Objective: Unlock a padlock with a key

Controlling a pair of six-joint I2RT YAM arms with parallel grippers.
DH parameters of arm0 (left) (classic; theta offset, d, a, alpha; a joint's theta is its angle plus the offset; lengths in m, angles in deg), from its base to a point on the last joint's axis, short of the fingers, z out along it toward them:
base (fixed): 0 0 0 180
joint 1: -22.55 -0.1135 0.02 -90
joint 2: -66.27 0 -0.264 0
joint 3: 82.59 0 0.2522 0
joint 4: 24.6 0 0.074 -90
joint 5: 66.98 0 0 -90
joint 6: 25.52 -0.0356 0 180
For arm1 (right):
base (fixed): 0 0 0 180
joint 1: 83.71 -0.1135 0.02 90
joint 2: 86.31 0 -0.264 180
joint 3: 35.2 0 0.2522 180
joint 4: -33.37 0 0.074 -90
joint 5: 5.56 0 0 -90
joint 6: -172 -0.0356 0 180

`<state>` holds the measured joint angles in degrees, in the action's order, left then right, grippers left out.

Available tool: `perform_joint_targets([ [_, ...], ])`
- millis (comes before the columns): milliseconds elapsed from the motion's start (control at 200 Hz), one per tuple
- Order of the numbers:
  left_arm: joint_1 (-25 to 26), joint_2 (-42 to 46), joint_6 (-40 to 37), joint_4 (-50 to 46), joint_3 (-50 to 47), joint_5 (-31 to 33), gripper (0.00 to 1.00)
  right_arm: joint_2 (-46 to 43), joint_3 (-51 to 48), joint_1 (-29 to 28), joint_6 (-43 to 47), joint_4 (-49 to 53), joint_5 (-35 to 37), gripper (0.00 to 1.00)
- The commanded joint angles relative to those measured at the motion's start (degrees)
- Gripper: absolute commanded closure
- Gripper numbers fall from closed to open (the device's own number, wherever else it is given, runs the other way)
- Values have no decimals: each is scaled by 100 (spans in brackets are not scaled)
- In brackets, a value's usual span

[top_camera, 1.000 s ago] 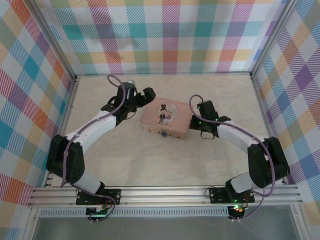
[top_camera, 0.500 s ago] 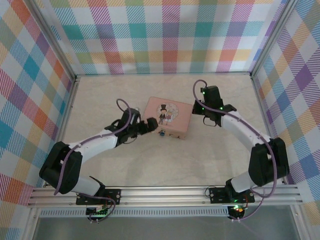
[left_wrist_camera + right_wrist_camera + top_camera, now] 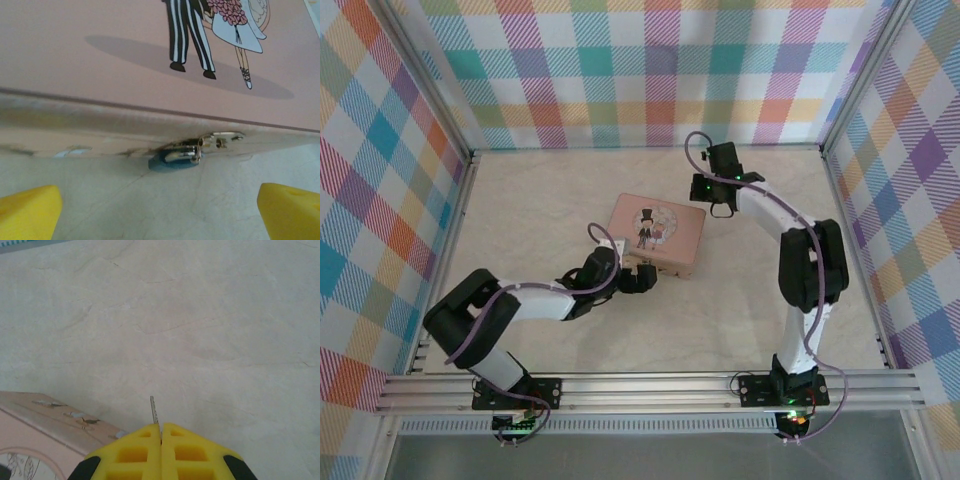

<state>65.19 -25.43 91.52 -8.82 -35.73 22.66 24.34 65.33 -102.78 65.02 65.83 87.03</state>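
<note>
The padlock [image 3: 175, 157] is a tiny dark bluish-silver lock hanging from a metal hasp [image 3: 222, 136] on the front wall of the pink cartoon-couple tin [image 3: 655, 233]. It hangs above the floor against the tin. My left gripper [image 3: 640, 279] sits low in front of that wall, open. Its yellow fingertips [image 3: 27, 212] stand wide apart on either side of the padlock, short of it. My right gripper [image 3: 712, 200] hovers by the tin's back right corner [image 3: 45, 425], shut on the key. The thin metal key blade [image 3: 154, 411] sticks out past the fingers.
A pale marbled floor [image 3: 520, 215] lies inside plaid walls [image 3: 650, 70], with a metal frame rail [image 3: 650, 390] along the near edge. Open floor lies to the left, right and behind the tin.
My left gripper has swung from the tin's back left round to its front wall, down by the padlock. My right gripper has drawn back from the tin's right side to its back right corner.
</note>
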Motion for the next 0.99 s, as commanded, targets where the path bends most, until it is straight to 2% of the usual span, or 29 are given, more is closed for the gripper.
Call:
perform_joint_targets([
  [0,143,-306,-692,1228,-58,54,0,314,436,18,211,234,-234,100],
  [300,231,-1074,-1048,1940,224,-533,1,993,1089,9,420,526,-496,100],
  [530,230,-1329,-1097,2287,355,-990,4,1257,1146,-42,519,639,-640,100],
  [655,228,-1423,-1145,2429,467,-1451,4,1303,1115,-86,537,639,-707,100],
  [990,25,-1753,-464,3141,598,-2077,11,1311,950,-185,584,618,-672,100],
])
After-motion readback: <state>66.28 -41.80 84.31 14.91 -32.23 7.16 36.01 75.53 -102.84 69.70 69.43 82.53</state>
